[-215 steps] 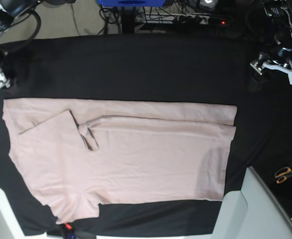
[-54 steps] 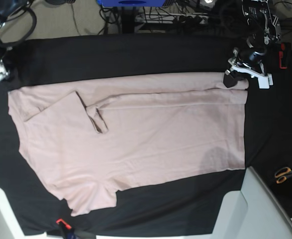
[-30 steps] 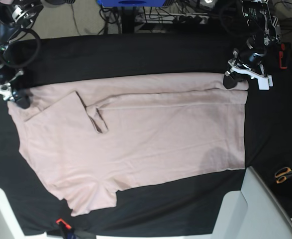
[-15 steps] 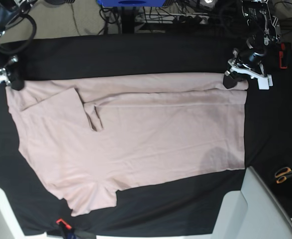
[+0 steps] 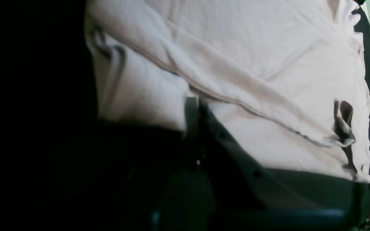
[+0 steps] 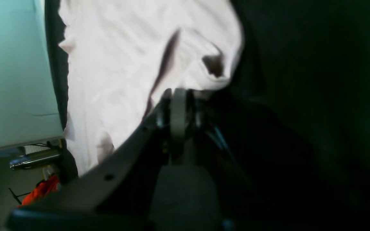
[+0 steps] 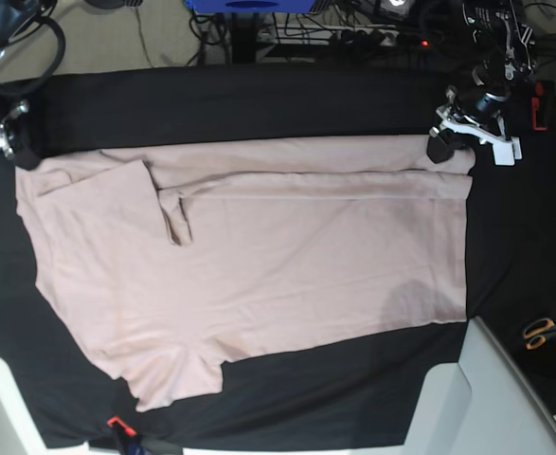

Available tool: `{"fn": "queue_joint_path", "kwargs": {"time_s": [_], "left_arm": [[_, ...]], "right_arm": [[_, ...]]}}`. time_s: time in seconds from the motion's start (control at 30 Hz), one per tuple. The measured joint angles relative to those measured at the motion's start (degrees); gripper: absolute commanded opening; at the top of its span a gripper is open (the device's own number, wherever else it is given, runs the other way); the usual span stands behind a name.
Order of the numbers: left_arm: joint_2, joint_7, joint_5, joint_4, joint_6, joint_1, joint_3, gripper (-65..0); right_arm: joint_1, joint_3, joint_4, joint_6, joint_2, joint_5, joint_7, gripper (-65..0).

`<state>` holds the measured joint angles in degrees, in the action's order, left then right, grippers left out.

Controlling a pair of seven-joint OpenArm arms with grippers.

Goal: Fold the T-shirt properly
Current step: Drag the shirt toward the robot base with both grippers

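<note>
The T-shirt (image 7: 249, 265) lay spread on the black desk (image 7: 259, 104), soft, light and floppy, I'd guess. At its far corners, left gripper (image 7: 440, 150) and right gripper (image 7: 24, 156) had jaws pinching the fabric — good hold points.

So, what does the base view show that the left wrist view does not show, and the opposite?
Only the base view shows the whole pale pink T-shirt spread on the black table covering, the right gripper at its far corner on the picture's left, and orange-handled scissors at the right edge.

Only the left wrist view shows, up close, the hem seam running across the cloth and the left gripper closed on the shirt's edge.

Both show the shirt, the black covering and the left gripper.
</note>
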<state>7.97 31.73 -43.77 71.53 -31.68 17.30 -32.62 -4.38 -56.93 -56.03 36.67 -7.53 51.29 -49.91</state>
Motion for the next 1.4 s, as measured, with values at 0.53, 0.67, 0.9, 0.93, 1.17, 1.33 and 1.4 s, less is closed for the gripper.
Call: {"fn": "queue_joint_path", "kwargs": {"time_s": [0.53, 0.67, 0.9, 0.93, 1.17, 1.33, 1.4], "left_arm": [[-0.07, 0.02, 0.0, -0.02, 0.02, -0.02, 0.07, -65.0], [0.0, 0.0, -0.02, -0.02, 0.02, -0.02, 0.04, -65.0], [0.02, 0.02, 0.0, -0.02, 0.0, -0.02, -0.26, -65.0], [0.0, 0.0, -0.02, -0.02, 0.0, -0.02, -0.28, -65.0], [-0.02, 0.0, 0.0, 0.0, 0.0, 0.02, -0.28, -65.0], [1.22, -0.04, -0.17, 3.02, -0.02, 1.27, -0.07, -65.0], [1.29, -0.02, 0.02, 3.93, 0.0, 1.81, -0.07, -65.0]], "right_arm": [[4.9, -0.66, 8.61, -3.37, 0.68, 4.02, 2.84, -14.9], [7.34, 0.04, 11.52, -3.63, 0.44, 4.28, 3.48, -15.9], [7.82, 2.14, 11.52, -6.16, 0.09, 1.27, 4.98, -57.5], [7.8, 2.14, 11.52, -6.16, 0.11, 1.46, 4.98, -62.1], [7.32, 1.81, 10.67, -8.11, 0.22, 2.36, 4.96, -64.4], [0.26, 1.79, 0.28, -13.92, 2.82, 0.72, 3.32, -64.4], [-1.81, 1.55, -3.26, -16.22, 4.07, 0.83, 3.34, -64.4]]}}
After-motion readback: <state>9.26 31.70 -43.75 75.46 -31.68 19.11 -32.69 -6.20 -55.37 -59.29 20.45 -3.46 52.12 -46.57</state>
